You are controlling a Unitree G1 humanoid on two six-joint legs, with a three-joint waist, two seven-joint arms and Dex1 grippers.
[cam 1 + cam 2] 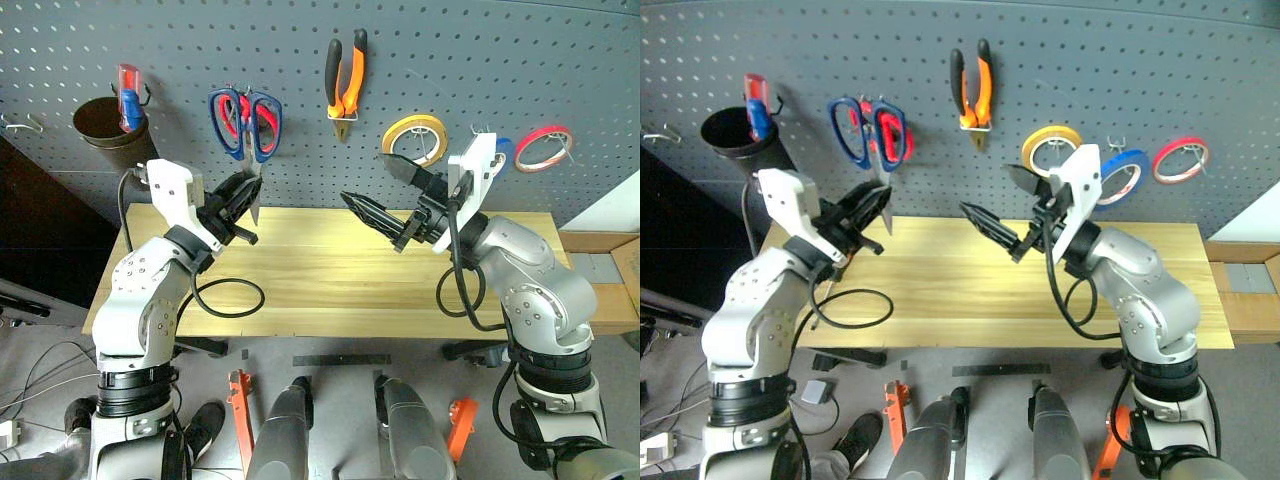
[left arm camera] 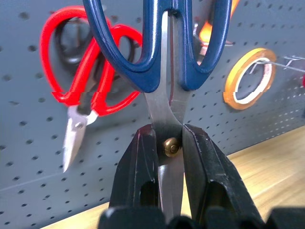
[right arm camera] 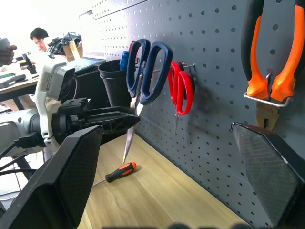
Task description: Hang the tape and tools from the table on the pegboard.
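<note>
Two grippers up in front of the pegboard (image 1: 560, 70): my left gripper (image 1: 243, 203) is clamped tight on the blue-handled scissors (image 1: 246, 125), fingers (image 2: 140, 171) pinching the blades at the brass pivot, handles up against the pegboard just beside the red scissors (image 2: 90, 71) hanging there; can't tell if the blue handles are on a hook. My right gripper (image 1: 385, 190) is empty, fingers spread wide, hovering over the table (image 1: 330, 270) in front of the pegboard. Pliers (image 1: 346, 80) with orange-and-black handles hang on the pegboard on a metal hook. Blue tape (image 1: 1120, 172) hangs on the pegboard between yellow tape (image 1: 414, 138) and red tape (image 1: 543, 146). Screwdriver (image 3: 119, 172) lies flat on the table near the foot of the pegboard. Black cup (image 1: 108, 123) on the pegboard holds a red-and-blue tool (image 1: 129, 97)
</note>
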